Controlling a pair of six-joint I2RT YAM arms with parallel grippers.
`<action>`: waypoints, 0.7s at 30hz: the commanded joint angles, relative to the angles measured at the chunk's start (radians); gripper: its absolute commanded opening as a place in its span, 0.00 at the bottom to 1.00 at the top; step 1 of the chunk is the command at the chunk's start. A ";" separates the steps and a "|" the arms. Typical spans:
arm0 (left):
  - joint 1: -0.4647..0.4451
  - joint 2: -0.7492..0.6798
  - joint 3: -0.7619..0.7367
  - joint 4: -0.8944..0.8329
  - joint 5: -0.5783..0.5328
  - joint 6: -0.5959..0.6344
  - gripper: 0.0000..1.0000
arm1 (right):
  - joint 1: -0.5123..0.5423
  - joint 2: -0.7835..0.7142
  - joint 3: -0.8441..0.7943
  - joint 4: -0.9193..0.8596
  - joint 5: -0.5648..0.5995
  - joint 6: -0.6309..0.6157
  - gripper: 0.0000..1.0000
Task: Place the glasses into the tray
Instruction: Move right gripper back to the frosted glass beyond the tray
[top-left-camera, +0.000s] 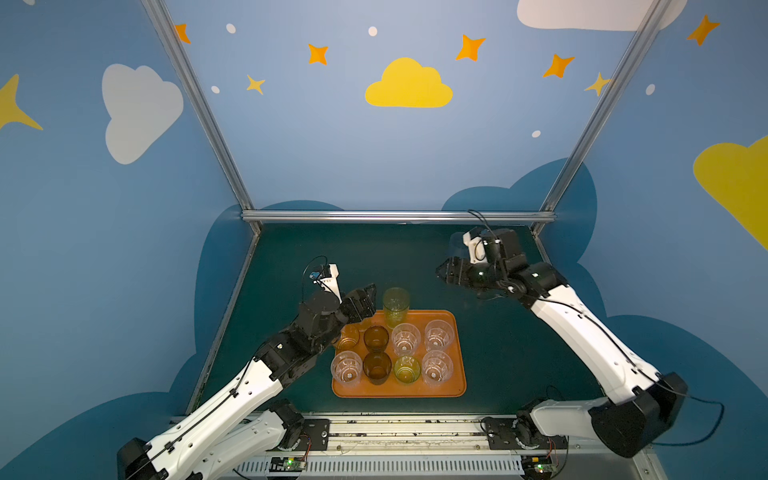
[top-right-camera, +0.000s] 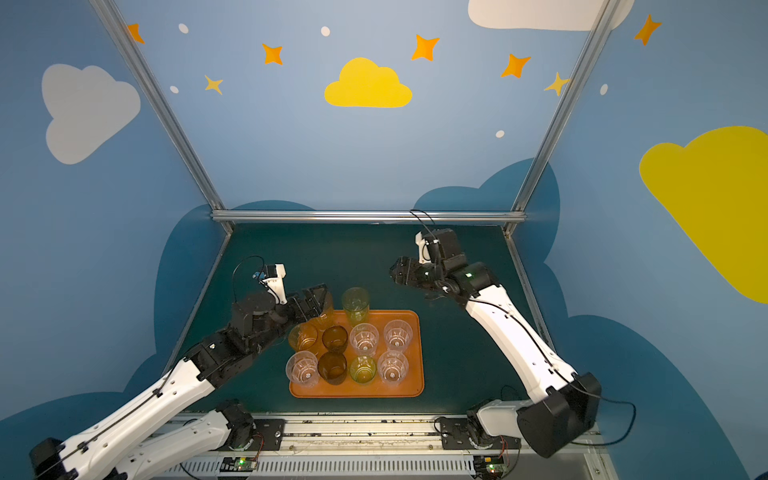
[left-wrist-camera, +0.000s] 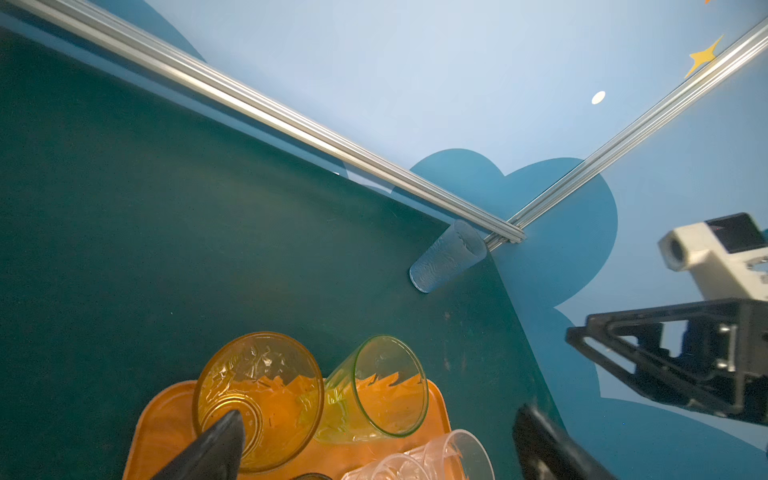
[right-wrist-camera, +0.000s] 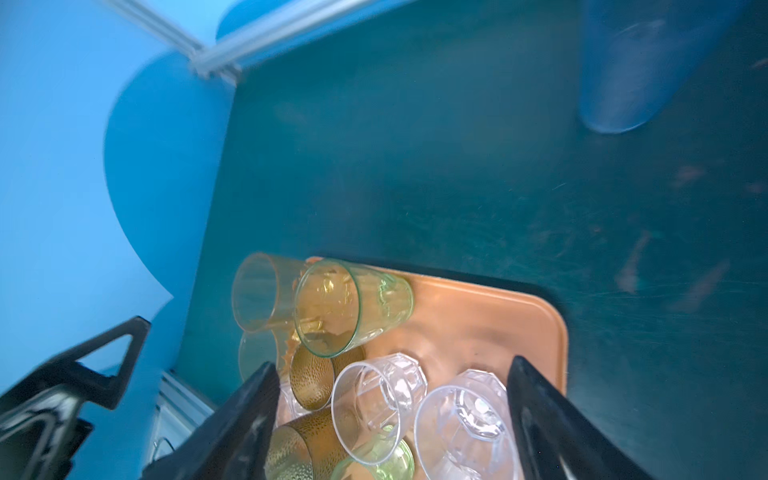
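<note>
Ten glasses (top-left-camera: 406, 338) stand on the tray (top-left-camera: 415, 392); a blue tall glass (left-wrist-camera: 449, 262) sits by the far right corner of the table (top-left-camera: 332, 257). The left gripper (top-left-camera: 365, 301) gapes wide at the tall amber glass (top-right-camera: 326, 309); the right gripper (top-left-camera: 444, 271), wide too, holds nothing.

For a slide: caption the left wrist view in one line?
Open left tool near tall amber glass and green glass on the tray; blue glass stands apart.

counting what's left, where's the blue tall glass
In the left wrist view the blue tall glass is off the tray, on the table, far right corner by the frame, beyond the right gripper.
</note>
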 joint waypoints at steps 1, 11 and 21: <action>0.013 -0.001 -0.009 0.076 0.029 0.063 1.00 | -0.052 -0.048 -0.039 -0.029 -0.007 0.003 0.85; 0.022 0.147 0.055 0.176 0.238 0.085 1.00 | -0.234 -0.034 -0.055 -0.011 -0.094 0.011 0.85; 0.021 0.258 0.072 0.287 0.302 0.063 1.00 | -0.339 0.106 -0.031 0.090 -0.154 0.049 0.84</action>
